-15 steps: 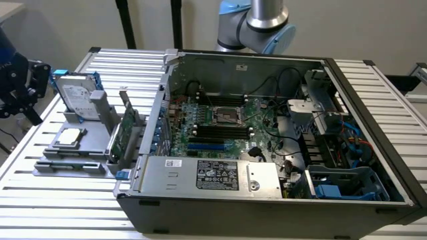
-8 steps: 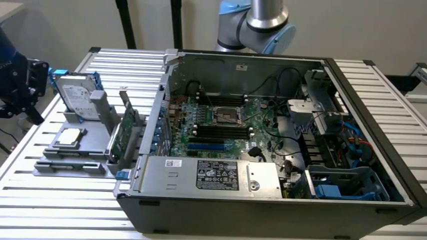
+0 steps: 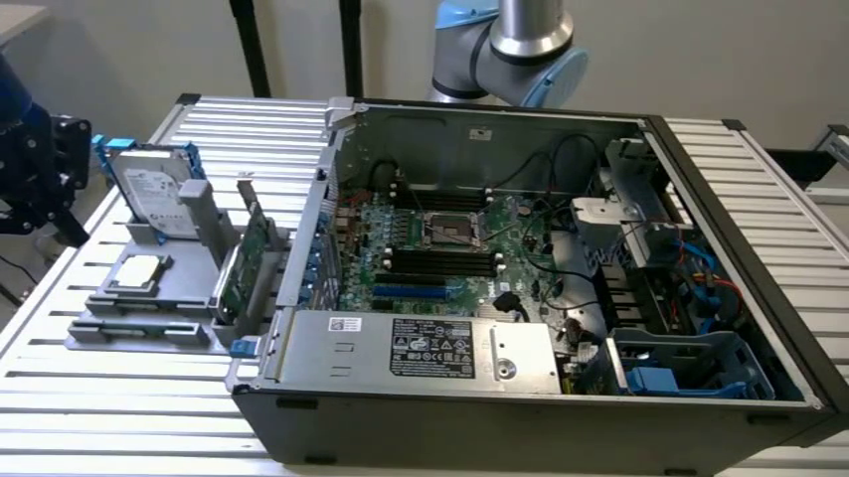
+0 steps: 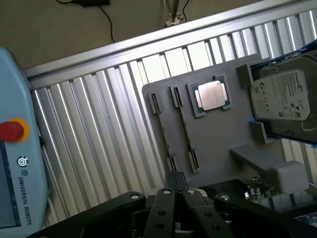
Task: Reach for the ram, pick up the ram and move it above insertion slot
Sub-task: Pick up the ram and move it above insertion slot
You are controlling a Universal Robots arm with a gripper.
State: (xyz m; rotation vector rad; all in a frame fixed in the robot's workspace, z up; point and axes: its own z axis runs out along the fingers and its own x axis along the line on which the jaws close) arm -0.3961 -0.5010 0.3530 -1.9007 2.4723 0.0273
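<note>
My gripper [image 4: 176, 192] is shut, its two dark fingers [image 4: 167, 198] pressed together with nothing between them. In the exterior view the gripper [image 3: 60, 221] hangs at the far left, beside the grey parts holder [image 3: 146, 333] and apart from it. Green boards [image 3: 242, 268] stand on edge in the holder, on the side toward the computer case. The thin ram sticks stand apart from the larger bracketed card there. A strip of green board [image 4: 255, 188] with small parts shows just past my gripper's linkage. The dark memory slots [image 3: 438, 260] lie on the motherboard inside the open case.
The holder also carries a hard drive in a blue frame [image 3: 149, 194] and a square processor [image 3: 139, 270]. Two narrow slots [image 4: 174, 96] in the holder plate each hold a thin ram stick. A teach pendant [image 4: 20, 163] with a red button lies on the ribbed table. The case walls [image 3: 531, 417] rise around the motherboard.
</note>
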